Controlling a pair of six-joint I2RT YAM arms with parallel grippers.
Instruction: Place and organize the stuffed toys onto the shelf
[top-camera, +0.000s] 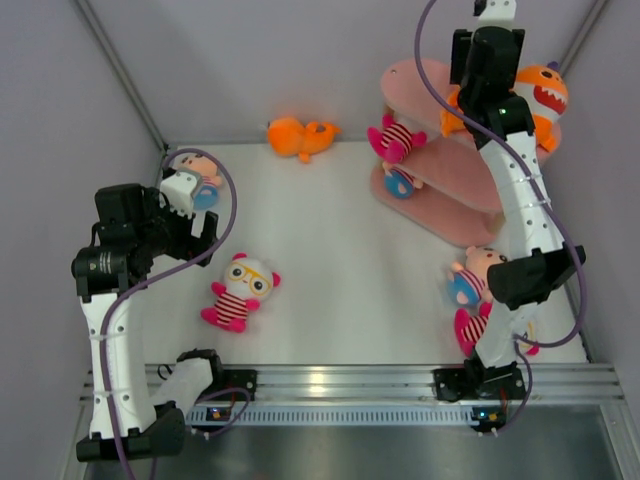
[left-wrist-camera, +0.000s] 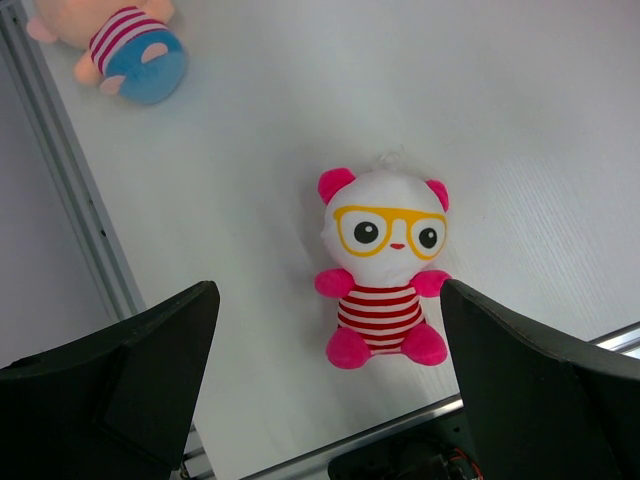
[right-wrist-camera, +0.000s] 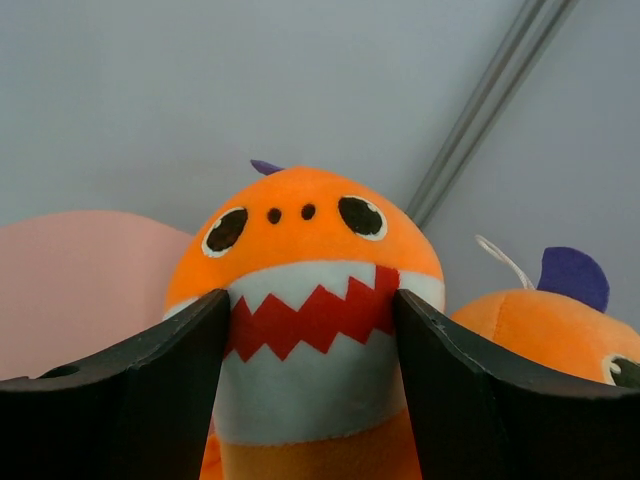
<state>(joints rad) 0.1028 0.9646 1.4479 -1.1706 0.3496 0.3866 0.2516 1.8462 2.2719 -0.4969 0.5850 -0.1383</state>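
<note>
A shark stands upright at the top board of the shelf, clamped between the jaws of the right gripper. A second shark sits just beside it. If a jaw drags on release, either shark could topple off. The left gripper hangs, jaws apart, near a doll lying on the worktop.

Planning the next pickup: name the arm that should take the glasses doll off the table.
Left. The left hand hovers open near the glasses doll; the right hand is up at the shelf, closed around an orange shark.
</note>
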